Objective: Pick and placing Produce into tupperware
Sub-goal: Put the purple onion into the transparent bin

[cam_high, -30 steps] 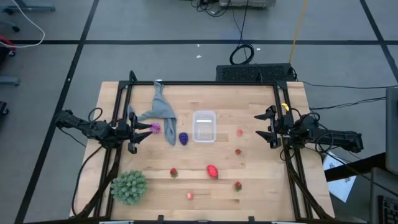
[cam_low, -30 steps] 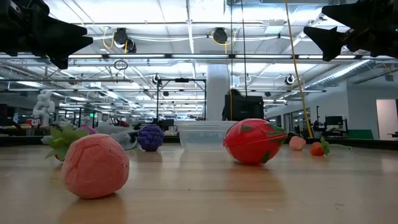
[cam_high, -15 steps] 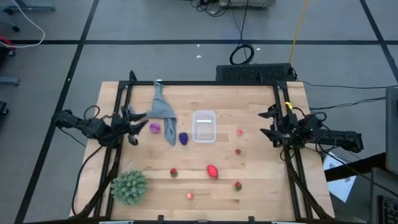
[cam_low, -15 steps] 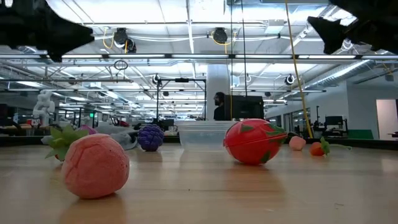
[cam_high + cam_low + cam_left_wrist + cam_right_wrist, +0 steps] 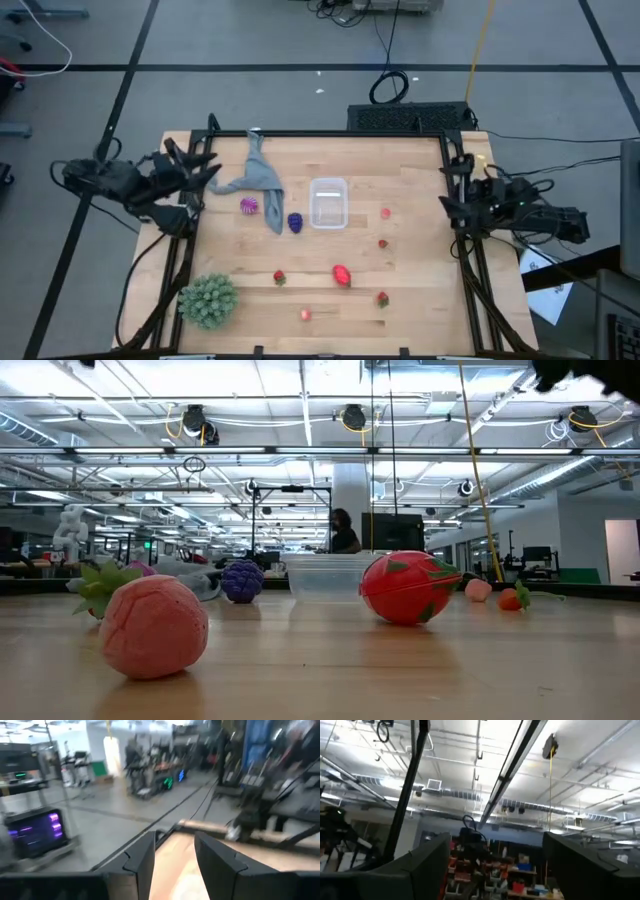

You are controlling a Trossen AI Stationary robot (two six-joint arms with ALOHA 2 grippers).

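left gripper (image 5: 195,165) sat at the table's left edge, fingers apart, empty. right gripper (image 5: 455,185) sat at the right edge, fingers apart, empty. tupperware (image 5: 328,203) stood mid-table.

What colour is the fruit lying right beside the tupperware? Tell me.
Dark blue-purple fruit, left of the tupperware; high view shows it best.

Even brightness is cast by ceiling strip lights (image 5: 300,450); only soft shadows are thrown. The left wrist view is smeared by motion blur.
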